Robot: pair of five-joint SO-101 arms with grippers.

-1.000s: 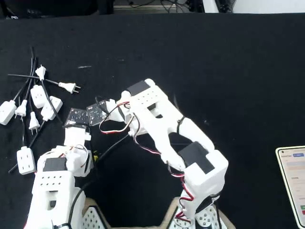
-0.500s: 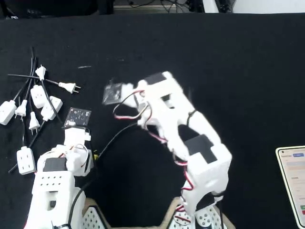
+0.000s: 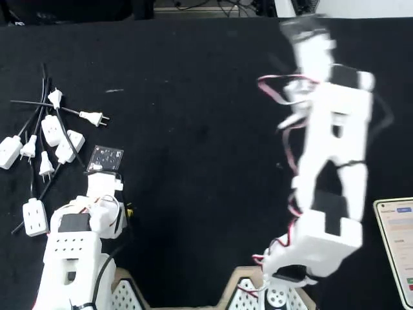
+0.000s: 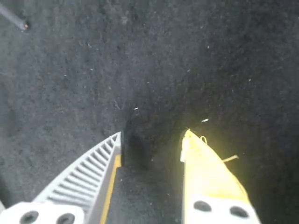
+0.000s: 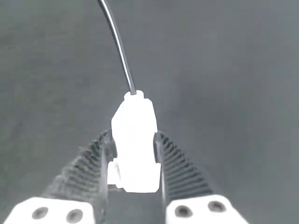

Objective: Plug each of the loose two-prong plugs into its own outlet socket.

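— Hovering near left, the left pincer?
— Spread over the bare surface. Loose plugs and sockets lie left of it.
— And far right?
— The right pincer is pinching a white block on a black cord.

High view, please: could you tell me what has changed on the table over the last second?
The white right arm swung from beside the left gripper to the black table's far right, its right gripper shut on a white black-corded connector. The left gripper and the pile of white plugs and sockets stayed.
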